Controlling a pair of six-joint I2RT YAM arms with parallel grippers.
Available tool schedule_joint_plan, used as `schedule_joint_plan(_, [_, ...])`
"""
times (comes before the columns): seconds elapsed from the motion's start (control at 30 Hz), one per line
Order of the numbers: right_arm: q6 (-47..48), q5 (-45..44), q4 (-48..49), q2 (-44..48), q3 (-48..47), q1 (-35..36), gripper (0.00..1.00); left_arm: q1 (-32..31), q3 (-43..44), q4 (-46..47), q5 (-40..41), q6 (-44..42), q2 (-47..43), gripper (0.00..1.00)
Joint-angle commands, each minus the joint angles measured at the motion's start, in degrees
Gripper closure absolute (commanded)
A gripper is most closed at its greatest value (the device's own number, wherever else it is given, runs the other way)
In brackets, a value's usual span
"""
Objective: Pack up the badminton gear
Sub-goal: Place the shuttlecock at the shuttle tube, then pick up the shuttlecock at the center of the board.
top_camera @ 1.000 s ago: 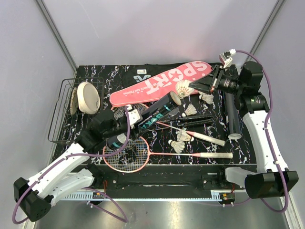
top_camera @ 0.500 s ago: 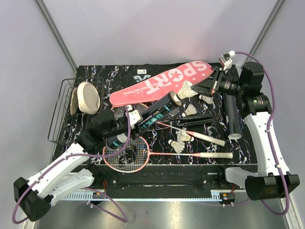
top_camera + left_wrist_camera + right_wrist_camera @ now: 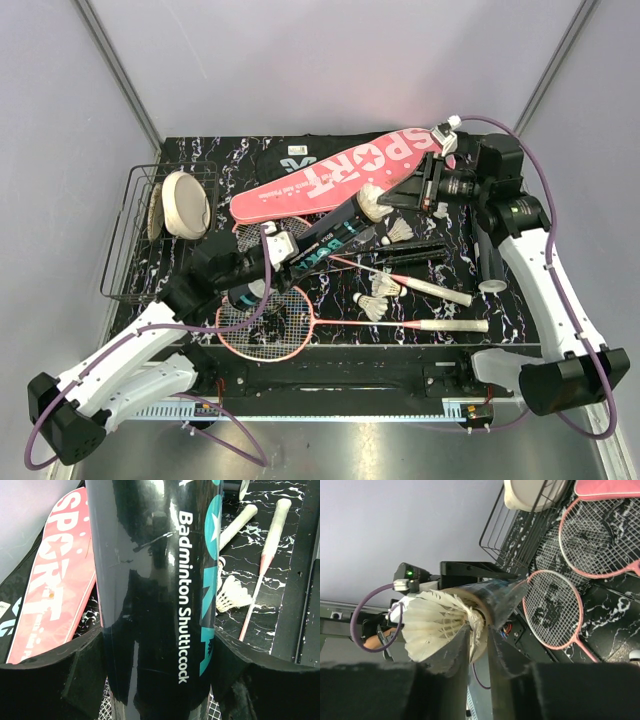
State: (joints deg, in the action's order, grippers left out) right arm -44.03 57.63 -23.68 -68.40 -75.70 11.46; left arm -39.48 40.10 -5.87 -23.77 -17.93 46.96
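Shuttlecock (image 3: 437,625) of white feathers sits at mouth of glossy tube (image 3: 150,590).

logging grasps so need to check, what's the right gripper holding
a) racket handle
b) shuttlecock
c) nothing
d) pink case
c: in the right wrist view the right gripper has let go of a white feather shuttlecock, close to the open end of the tube that the left gripper holds.

Glossy black plastic tube (image 3: 150,580), matt white feather shuttlecock (image 3: 435,625), black metal wire basket (image 3: 125,255), smooth marbled surface (image 3: 195,152)
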Motion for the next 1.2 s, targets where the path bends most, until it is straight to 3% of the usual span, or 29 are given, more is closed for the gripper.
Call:
schedule_joint_plan(0.0, [11.14,1.34,-6.45,-3.65,-1.90,0.49,0.66,-0.07,-0.02,7.27,-1.89,0.09,-2.22,1.00])
schedule_joint_plan(0.07, [17.27,1.70,-12.75,-5.42,-4.96,1.36,0.48,-0.07,-0.11,7.27,-1.98,-0.08,-2.40,1.00])
schedule_joint_plan(0.17, [23.61,-1.20,-19.36,-8.15,-7.35,4.17,0.35,-0.07,-0.11,7.19,-2.33,-0.26,-2.57,1.00])
schedule_joint_plan(0.3, [25.39,-1.20,-19.03,-10.77,-8.49,8.65,0.21,-0.07,0.59,6.40,-3.38,-0.87,-1.88,1.00])
schedule_joint_plan(0.5, [28.56,-4.79,-22.90,-14.75,-13.16,12.62,0.15,-0.07,1.21,4.73,-2.17,-1.23,-1.52,1.00])
schedule_joint_plan(0.6, [20.16,-8.31,-13.97,-8.02,-9.22,7.01,0.13,-0.24,0.60,5.69,5.88,2.10,-1.96,1.00])
schedule_joint_plan(0.67, [11.01,-7.54,-1.85,-2.04,-1.75,3.41,0.07,-0.33,1.12,5.69,9.95,3.61,-1.35,1.00])
schedule_joint_plan(0.83, [7.47,-9.36,0.83,1.51,0.99,1.99,0.02,-0.42,2.35,4.64,14.18,5.18,0.50,1.00])
schedule_joint_plan(0.9, [7.12,-15.84,0.74,4.58,1.69,-0.03,0.01,-0.50,3.23,3.85,18.72,6.24,1.55,1.00])
schedule_joint_plan(0.93, [6.86,-20.92,-3.26,5.64,1.61,-0.39,0.01,-0.51,3.67,3.15,21.54,8.51,1.99,1.00])
schedule_joint_plan(0.97, [7.11,-32.72,-6.95,6.08,0.83,-0.39,0.02,-0.51,5.07,2.62,24.36,10.01,2.52,1.00])
schedule_joint_plan(1.07, [5.98,-47.12,-20.24,3.90,-0.41,-0.13,0.04,-0.50,8.67,-0.45,39.45,13.88,5.24,1.00])
schedule_joint_plan(1.17, [6.32,-49.02,-22.81,3.36,5.02,2.41,0.04,-0.51,9.74,-0.82,45.37,14.86,5.69,1.00])
